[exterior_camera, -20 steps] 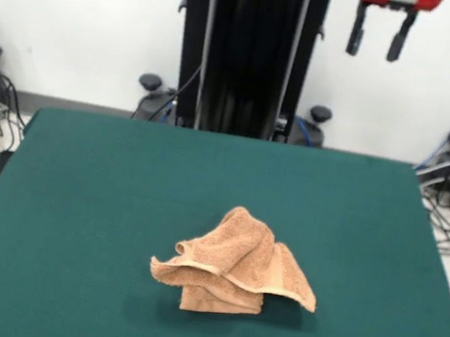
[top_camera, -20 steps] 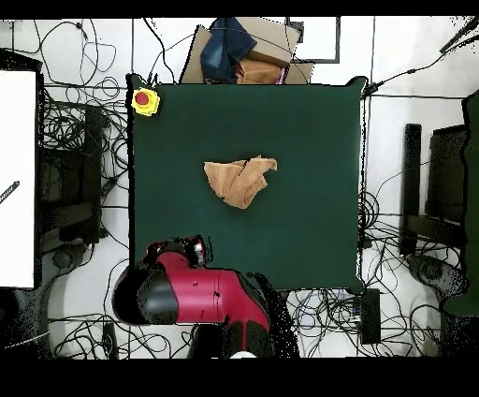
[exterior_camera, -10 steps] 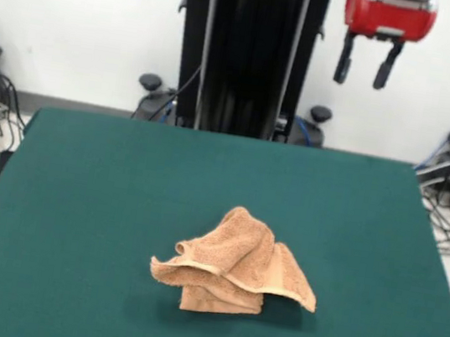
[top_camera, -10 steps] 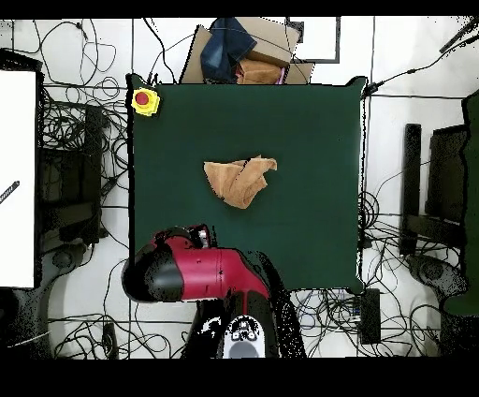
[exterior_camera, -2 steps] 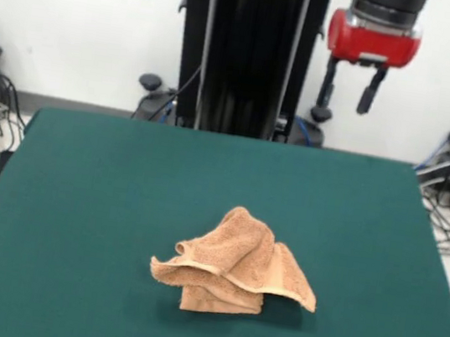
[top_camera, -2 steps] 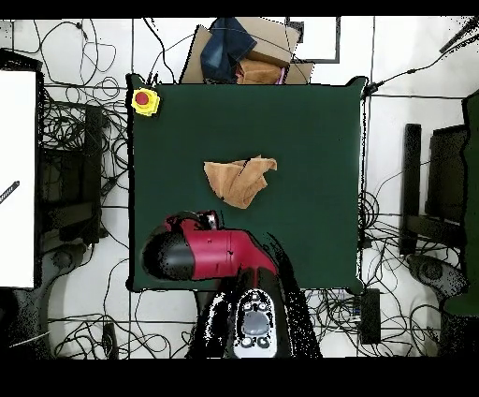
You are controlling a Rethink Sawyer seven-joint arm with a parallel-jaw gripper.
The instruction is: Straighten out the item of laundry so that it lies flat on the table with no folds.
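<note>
Crumpled peach towel (exterior_camera, -2 steps: 236,265) sits mid-surface (exterior_camera, -2 steps: 101,201) while the pincer (exterior_camera, -2 steps: 348,87), fingers wide apart and empty, hangs at one o'clock.

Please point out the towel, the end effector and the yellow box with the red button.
towel (exterior_camera, -2 steps: 236,263), front view, middle of the crumpled cloth
end effector (exterior_camera, -2 steps: 349,89), front view, gap between its two open fingers
yellow box (top_camera, -2 steps: 144,100), overhead view, its red button

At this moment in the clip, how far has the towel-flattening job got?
Nothing looks done yet: the towel sits crumpled in a folded heap near the middle of the table, with layers overlapping and a hemmed edge curling up. In hand: the tool hangs open, high above the table's far edge, apart from the cloth. Left: everything, meaning reaching the towel, gripping it, and spreading it flat without folds.
</note>
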